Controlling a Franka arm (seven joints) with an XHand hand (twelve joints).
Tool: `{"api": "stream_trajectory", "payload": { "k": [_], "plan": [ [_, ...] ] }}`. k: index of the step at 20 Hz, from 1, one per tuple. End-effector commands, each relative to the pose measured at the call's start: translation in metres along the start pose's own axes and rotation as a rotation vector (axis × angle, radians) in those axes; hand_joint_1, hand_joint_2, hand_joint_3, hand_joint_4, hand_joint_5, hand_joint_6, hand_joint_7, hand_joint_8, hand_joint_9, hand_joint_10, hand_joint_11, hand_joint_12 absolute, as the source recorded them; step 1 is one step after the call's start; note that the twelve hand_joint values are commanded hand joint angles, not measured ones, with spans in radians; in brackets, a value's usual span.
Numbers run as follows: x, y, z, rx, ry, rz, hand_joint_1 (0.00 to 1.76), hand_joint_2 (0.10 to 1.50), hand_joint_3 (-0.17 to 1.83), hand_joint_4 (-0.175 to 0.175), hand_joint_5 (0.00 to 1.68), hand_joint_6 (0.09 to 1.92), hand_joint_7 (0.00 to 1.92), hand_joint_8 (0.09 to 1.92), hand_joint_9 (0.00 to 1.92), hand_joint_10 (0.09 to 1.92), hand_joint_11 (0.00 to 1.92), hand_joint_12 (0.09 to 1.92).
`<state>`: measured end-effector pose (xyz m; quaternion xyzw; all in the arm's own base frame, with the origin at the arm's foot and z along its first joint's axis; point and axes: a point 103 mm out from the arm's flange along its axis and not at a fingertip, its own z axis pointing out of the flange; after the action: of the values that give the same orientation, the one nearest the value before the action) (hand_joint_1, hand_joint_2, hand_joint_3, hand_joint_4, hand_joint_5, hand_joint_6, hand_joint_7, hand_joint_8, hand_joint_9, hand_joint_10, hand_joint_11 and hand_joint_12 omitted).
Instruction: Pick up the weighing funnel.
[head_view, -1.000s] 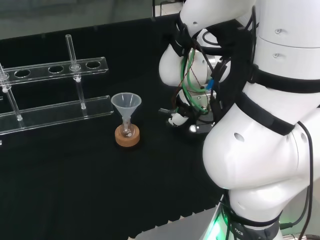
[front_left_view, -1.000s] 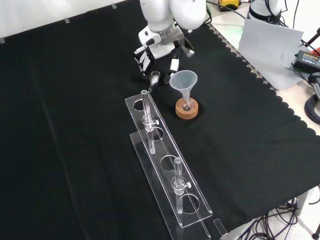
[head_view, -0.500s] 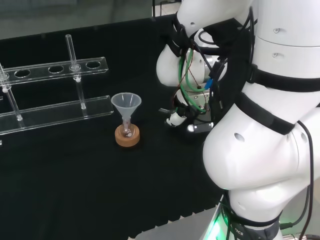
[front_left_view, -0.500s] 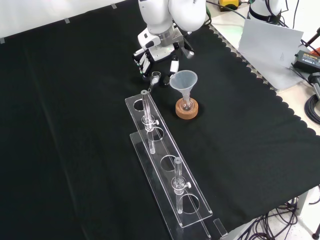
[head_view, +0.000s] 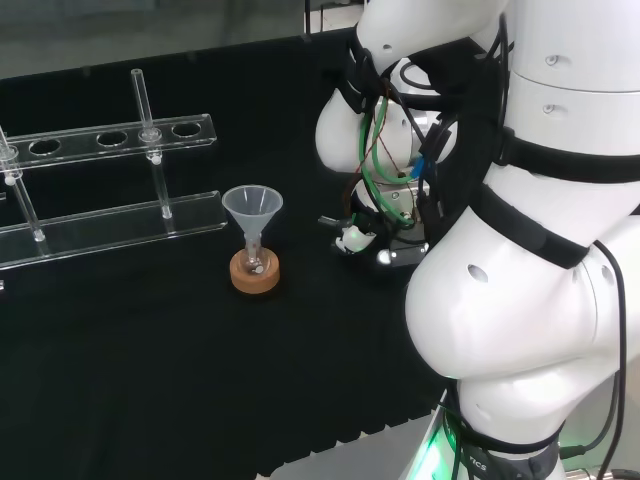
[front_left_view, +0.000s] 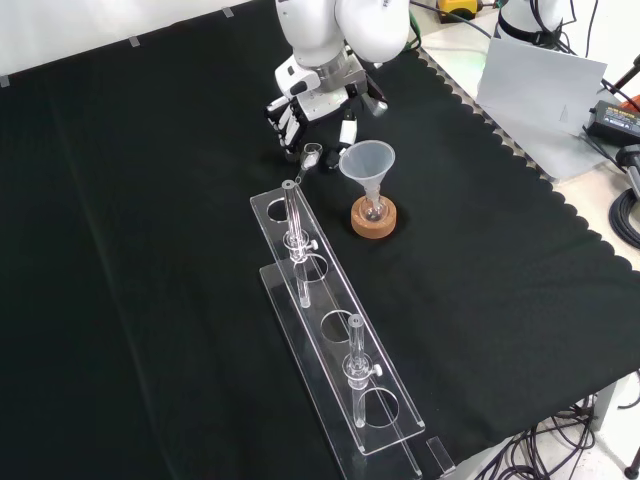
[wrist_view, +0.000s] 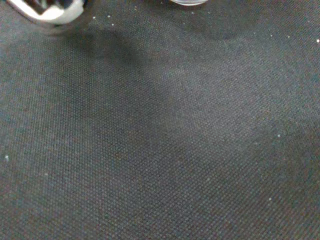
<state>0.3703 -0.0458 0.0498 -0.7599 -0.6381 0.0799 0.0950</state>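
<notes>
The weighing funnel (front_left_view: 311, 153), a small clear scoop with a short stem, lies on the black cloth in the front view, just left of the big funnel's rim. The hand (front_left_view: 305, 105) hangs low right behind it, with the fingers (front_left_view: 285, 120) on the left and the thumb (front_left_view: 348, 128) on the right, spread apart and pointing down. The scoop lies in front of the gap between them, and I see no finger closed on it. The head view shows the hand (head_view: 352, 237) low under the arm's links. In the wrist view a white fingertip (wrist_view: 47, 11) and a clear rim (wrist_view: 187, 2) lie close over the cloth.
The big funnel (front_left_view: 367, 160) stands in a small flask on a cork ring (front_left_view: 374, 220), close to the right of the weighing funnel in the front view. A clear rack (front_left_view: 330, 330) with two upright tubes runs toward the front; its far end almost reaches the weighing funnel.
The hand shifted slightly half a second ago and has come back to about where it was. The weighing funnel lies in the same place.
</notes>
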Motion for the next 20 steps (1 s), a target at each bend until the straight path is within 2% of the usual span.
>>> {"api": "stream_trajectory", "payload": {
  "k": [1,12,20],
  "plan": [
    [-0.0005,-0.0023,-0.0003,0.001,0.000,0.003,0.79,0.59,0.56,0.060,0.77,0.58,0.99,0.48,0.69,0.53,0.00,1.56],
    [-0.0070,-0.0058,0.0041,0.018,0.001,0.019,0.79,0.60,0.56,0.059,0.79,0.59,1.00,0.48,0.67,0.52,0.00,1.55],
    [-0.0100,-0.0046,0.0056,0.006,0.013,0.022,0.80,0.60,0.56,0.055,0.80,0.59,1.02,0.48,0.68,0.53,0.00,1.55]
  ]
}}
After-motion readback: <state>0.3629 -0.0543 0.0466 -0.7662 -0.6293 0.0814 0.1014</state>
